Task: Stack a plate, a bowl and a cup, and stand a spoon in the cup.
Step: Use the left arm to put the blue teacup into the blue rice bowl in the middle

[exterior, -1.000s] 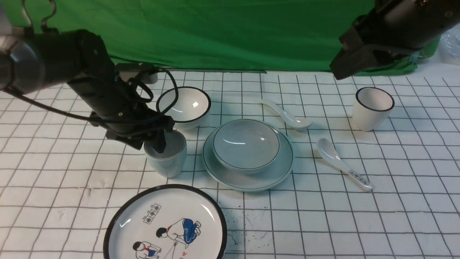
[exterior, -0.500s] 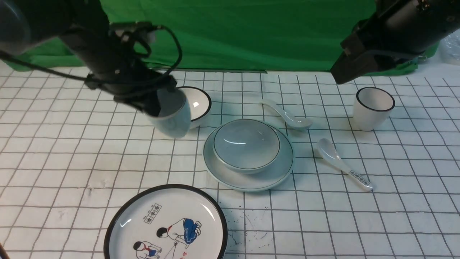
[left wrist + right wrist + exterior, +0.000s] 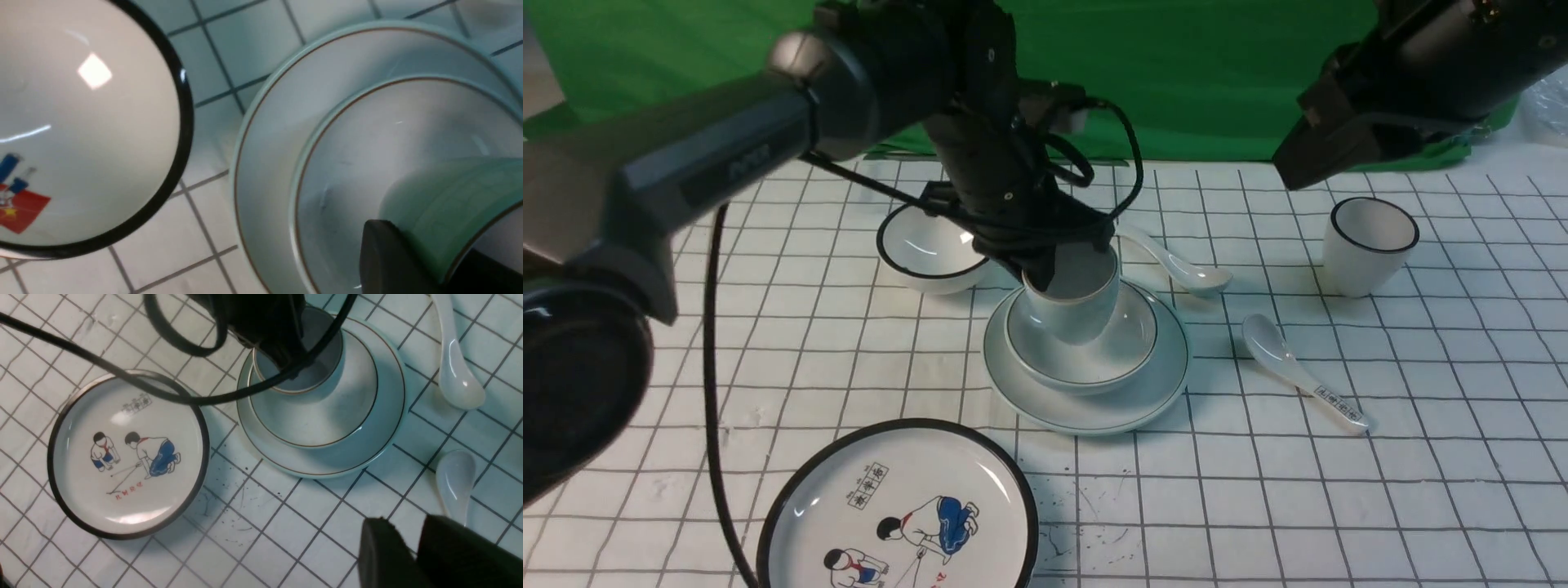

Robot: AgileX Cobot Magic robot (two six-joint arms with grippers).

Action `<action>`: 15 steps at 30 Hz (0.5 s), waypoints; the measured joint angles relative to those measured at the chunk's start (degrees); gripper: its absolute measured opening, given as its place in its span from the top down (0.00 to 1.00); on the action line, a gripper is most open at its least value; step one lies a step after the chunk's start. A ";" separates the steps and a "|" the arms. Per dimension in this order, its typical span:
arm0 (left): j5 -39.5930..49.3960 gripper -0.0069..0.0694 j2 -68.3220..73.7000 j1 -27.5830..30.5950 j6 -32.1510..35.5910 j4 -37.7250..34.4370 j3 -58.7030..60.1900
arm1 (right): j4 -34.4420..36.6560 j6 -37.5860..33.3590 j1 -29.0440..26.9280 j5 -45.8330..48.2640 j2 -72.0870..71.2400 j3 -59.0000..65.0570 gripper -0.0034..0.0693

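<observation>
Starting at the near edge of the bench (image 3: 1339,506), a large black-rimmed plate (image 3: 809,523) with cartoon figures lies left of centre, partly outside the front view. Beyond it and to its right, the pale grey-blue plate (image 3: 1172,359) lies flat and carries the wide shallow bowl (image 3: 1086,367). To the right of this pair, the spoon with printed characters (image 3: 1278,359) lies diagonally, its handle towards the near side. The pale grey-blue cup (image 3: 1074,318) is over the bowl's far part, mouth up; whether its base touches the bowl cannot be determined. The left end effector (image 3: 1045,269) is clenched on the cup's wall, one finger inside the mouth and one outside. Farther off, the plain white spoon (image 3: 1196,278) lies on the bench, outside the cup, with its bowl end towards the right. A small black-rimmed bowl (image 3: 931,245) stands to the left, partly covered by the left arm. A black-rimmed white cup (image 3: 1364,261) stands upright well to the right. The right end effector (image 3: 412,555) is released, a narrow gap showing between its fingers. Green cloth (image 3: 1217,82) hangs behind the bench.
</observation>
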 joint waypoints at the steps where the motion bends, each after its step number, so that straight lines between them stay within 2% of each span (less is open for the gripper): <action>1: 0.14 0.86 0.45 0.00 -0.14 0.21 0.00 | 0.00 -0.05 0.00 0.00 0.00 0.00 0.71; 15: -1.87 0.85 3.63 0.00 0.91 -1.99 -0.50 | -0.12 -0.64 0.00 -1.97 0.00 0.00 0.69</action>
